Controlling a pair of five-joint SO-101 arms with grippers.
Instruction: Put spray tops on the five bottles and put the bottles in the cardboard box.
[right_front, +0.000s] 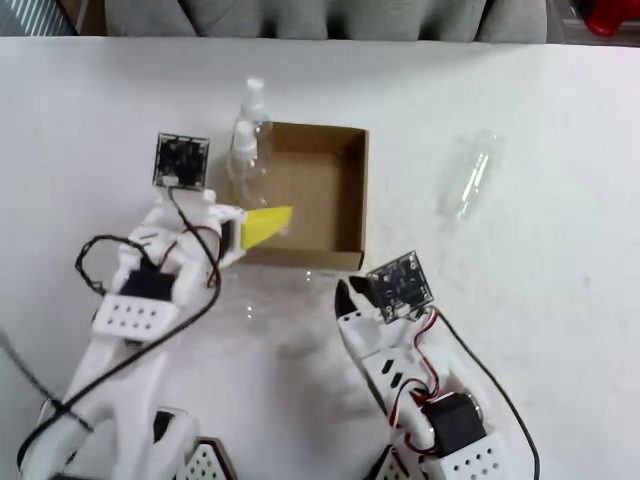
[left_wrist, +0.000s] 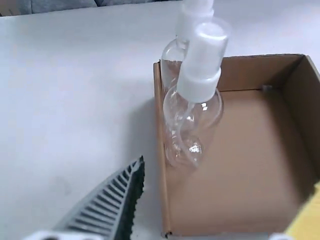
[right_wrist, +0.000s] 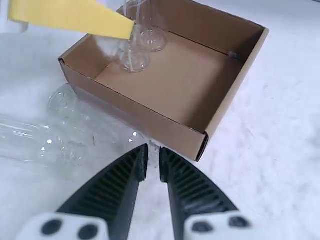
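Note:
The cardboard box (right_front: 345, 215) sits open at mid-table. Two clear bottles with white spray tops (right_front: 247, 140) lean at its left wall. The nearer bottle (left_wrist: 192, 117) rests inside the box, and the farther one (left_wrist: 175, 55) stands at the corner behind it. My left gripper (right_front: 250, 218) is open, its grey finger (left_wrist: 112, 207) outside the left wall and its yellow finger (left_wrist: 311, 220) over the box floor. My right gripper (right_wrist: 153, 155) is slightly open and empty, just in front of the box's near wall. Topless clear bottles (right_wrist: 35, 142) lie beside it along that wall.
Another clear bottle (right_front: 468, 175) lies on the white table (right_front: 560, 300) to the right of the box. The inside of the box (right_wrist: 185, 85) is bare apart from the bottles at its left side.

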